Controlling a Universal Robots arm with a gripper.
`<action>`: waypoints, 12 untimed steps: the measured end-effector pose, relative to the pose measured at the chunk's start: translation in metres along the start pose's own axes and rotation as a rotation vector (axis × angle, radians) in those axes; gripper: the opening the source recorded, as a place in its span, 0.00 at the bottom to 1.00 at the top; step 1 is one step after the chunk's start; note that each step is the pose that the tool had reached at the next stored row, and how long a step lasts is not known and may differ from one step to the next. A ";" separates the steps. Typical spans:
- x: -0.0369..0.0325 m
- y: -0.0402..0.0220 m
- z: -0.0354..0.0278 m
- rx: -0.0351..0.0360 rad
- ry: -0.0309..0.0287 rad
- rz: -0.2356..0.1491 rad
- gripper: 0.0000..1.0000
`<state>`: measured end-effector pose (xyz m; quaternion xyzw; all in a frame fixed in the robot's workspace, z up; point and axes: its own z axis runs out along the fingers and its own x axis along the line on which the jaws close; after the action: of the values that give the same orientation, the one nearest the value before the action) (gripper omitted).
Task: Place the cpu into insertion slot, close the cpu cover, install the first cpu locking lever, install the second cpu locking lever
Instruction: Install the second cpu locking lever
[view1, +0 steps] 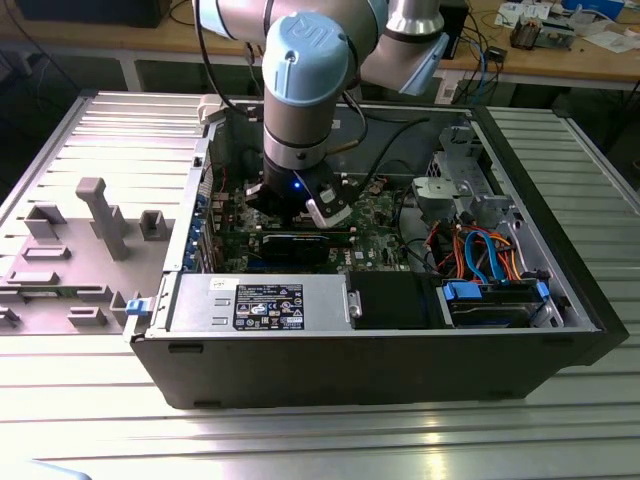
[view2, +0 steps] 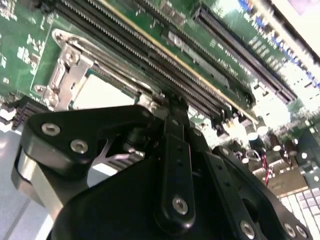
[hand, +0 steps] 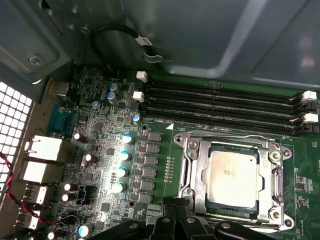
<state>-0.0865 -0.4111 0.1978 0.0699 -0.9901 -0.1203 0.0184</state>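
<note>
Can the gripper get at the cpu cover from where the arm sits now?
Probably yes. In the first wrist view the gripper sits right at the edge of the cpu cover, which lies closed around the cpu, with nothing between them. The memory slots lie off to one side.

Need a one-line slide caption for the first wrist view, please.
Gripper poised at the edge of the socket, with the cpu seated and the cover closed around it.

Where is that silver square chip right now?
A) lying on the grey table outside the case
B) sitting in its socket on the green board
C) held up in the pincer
B: in the first wrist view the cpu lies flat in the insertion slot, framed by the cpu cover.
</note>
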 end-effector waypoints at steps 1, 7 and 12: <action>0.0000 0.0000 -0.0002 0.0007 0.0001 0.000 0.11; 0.0005 0.0022 -0.0098 0.0020 0.0005 0.000 0.11; 0.0006 0.0030 -0.0127 0.0020 0.0004 0.000 0.11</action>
<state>-0.0868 -0.4114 0.2109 0.0700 -0.9902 -0.1193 0.0185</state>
